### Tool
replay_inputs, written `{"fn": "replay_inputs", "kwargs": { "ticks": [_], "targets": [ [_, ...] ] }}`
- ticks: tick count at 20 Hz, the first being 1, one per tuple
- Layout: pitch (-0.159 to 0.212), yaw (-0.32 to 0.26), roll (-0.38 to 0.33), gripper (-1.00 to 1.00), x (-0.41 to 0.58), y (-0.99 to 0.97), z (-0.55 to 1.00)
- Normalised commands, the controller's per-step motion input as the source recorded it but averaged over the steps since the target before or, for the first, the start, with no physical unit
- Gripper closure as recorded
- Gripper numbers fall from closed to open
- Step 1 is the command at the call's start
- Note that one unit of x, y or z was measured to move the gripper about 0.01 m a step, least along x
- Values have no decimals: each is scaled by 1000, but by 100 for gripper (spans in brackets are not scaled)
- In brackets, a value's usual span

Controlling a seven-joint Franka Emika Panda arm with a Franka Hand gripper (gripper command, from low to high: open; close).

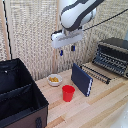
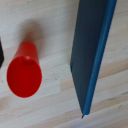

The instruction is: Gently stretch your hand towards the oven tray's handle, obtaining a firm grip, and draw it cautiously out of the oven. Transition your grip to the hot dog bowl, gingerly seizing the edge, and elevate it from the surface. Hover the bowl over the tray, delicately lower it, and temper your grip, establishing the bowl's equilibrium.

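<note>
Exterior view: I see claw raised high above surface, fingers apart, grasping nothing. Hot dog bowl near surface's back edge, beside black bin. Oven tray drawn out before oven. Wrist view: red cup, upright blue book apart.
</note>
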Motion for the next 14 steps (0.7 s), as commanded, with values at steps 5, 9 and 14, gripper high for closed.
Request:
{"fn": "replay_inputs", "kwargs": {
  "ticks": [5,9,14],
  "targets": [
    [-67,169,-238,-100,-5,-293,60],
    [-43,191,-242,-100,-48,-282,0],
    [-3,128,-305,-100,-141,-281,46]
  ]
}}
